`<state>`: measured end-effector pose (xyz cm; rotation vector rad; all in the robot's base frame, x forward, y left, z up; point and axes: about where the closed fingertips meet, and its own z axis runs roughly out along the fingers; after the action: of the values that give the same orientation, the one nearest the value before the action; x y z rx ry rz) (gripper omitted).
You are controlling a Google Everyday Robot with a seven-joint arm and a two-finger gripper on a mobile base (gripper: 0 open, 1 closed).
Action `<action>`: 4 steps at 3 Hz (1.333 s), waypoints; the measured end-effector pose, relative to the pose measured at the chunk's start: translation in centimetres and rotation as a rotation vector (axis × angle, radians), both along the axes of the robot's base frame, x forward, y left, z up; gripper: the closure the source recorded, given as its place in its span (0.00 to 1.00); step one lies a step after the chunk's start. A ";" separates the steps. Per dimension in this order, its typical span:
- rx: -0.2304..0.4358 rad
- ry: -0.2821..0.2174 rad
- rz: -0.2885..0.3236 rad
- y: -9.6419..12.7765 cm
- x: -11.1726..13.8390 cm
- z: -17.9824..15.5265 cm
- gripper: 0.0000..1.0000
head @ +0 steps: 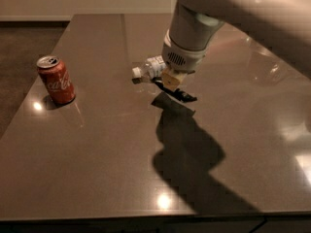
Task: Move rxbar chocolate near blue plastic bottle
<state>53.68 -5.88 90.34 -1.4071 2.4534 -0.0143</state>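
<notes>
Single arm (228,4) reaches in from the far right corner of the table (97,169) and angles down toward the middle of the far half. The gripper (171,84) sits low over the tabletop, just on the near side of the blue plastic bottle (150,67). It looks clamped on the rxbar chocolate (184,96), which shows as a dark flat strip poking out toward the right edge. A separate dark shadow patch lies on the table right below the bar, so I judge the bar is held a little off the surface, not resting on it. The bottle lies on its side, white cap toward the left edge, roughly mid-width and closer to the far edge than the near one. The bar is just beside it on the near-right side; I can't tell whether they touch. A red Coca-Cola can (56,80) stands upright near the left edge, well apart from all this and not involved. Step in hand: the carry looks nearly done, with the bar held at the drop spot next to the bottle. The next move should be a short lowering onto the table, letting go, then lifting the wrist straight up. Care is needed not to nudge the bottle, since on its side it could roll toward an edge.
</notes>
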 end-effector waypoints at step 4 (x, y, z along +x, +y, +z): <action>-0.121 -0.030 -0.049 -6.1 6.5 -0.3 0.22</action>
<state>60.17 -12.00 90.04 -1.3843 2.4986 -0.1964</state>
